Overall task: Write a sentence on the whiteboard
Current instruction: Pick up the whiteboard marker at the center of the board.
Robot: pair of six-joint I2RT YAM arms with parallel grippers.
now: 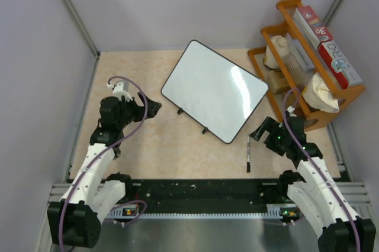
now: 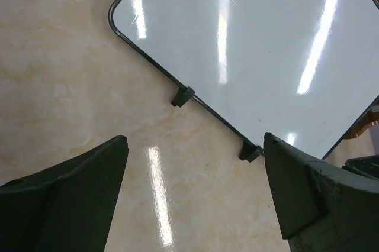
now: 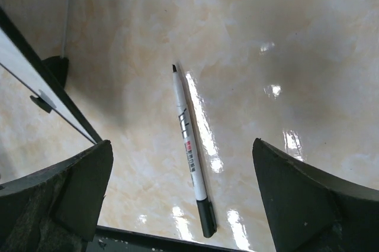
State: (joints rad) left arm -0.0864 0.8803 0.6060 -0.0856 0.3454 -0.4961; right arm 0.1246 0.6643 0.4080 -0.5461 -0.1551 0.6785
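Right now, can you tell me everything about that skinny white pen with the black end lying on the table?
The thin white marker pen lies flat on the glossy beige marbled tabletop, the only thing touching it. Its barrel looks like plastic, with small red and dark print. The thick black end points toward the arms' bases; the other end narrows to a small dark tip. It lies near a corner of the white, black-framed whiteboard, apart from it. The open right gripper hovers close, not holding it.

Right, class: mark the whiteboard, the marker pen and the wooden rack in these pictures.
whiteboard [image 1: 214, 91], top view, middle of its white face.
marker pen [image 3: 190, 151], right wrist view, middle of its white barrel.
wooden rack [image 1: 286, 5], top view, far end of frame.
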